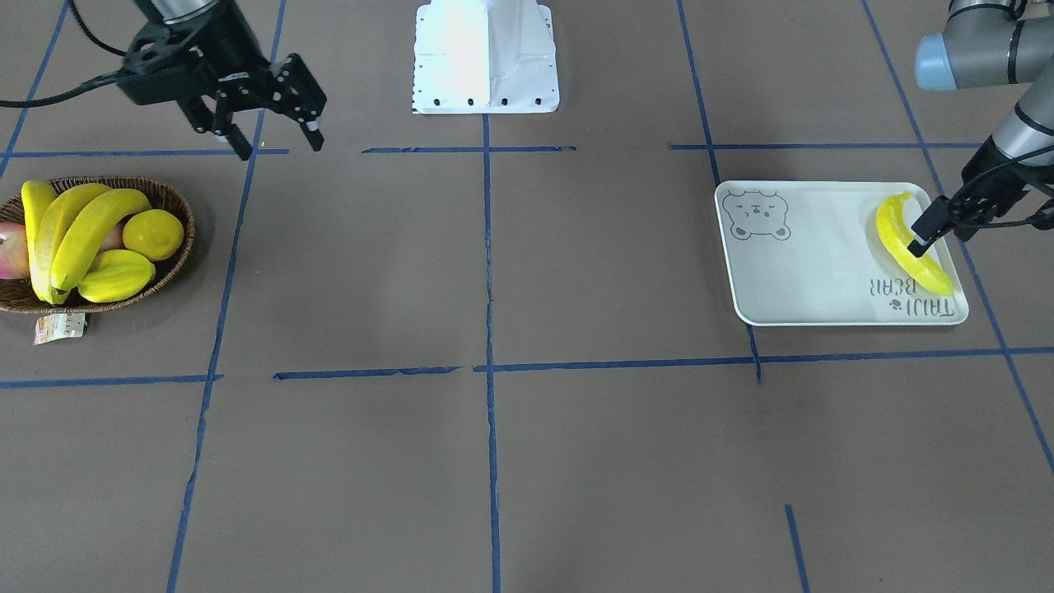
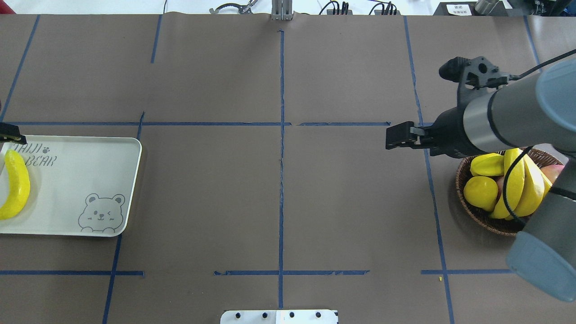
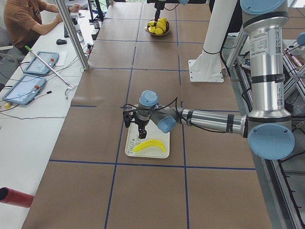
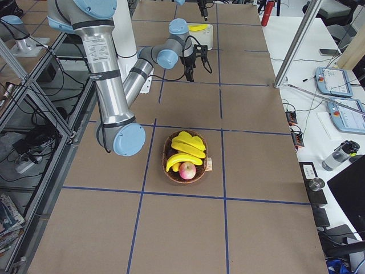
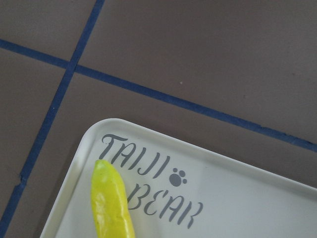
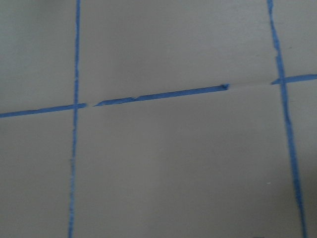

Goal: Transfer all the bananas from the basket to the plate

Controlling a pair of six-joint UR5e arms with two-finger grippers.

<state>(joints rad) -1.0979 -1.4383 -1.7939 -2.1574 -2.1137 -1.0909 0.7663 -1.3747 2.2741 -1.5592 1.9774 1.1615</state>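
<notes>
one banana (image 1: 935, 276) lies on the plate (image 1: 823, 263), right under the left gripper (image 1: 921, 240). its jaws are wide open, not squeezing. three bananas (image 1: 82, 235) wait in the basket (image 1: 188, 247), beside and below the right gripper (image 1: 276, 144), whose jaws are wide apart and hold nothing.

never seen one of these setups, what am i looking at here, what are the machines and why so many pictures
A two-armed robot stands at a brown table. Two pictures look down from above, two from the table's ends, and two come from cameras on the wrists. A wicker basket holds three bananas, with a lemon, a starfruit and an apple. One banana lies on the white plate. The left gripper hovers at it; it is open and does not grip. The right gripper is open and empty near the basket.
</notes>
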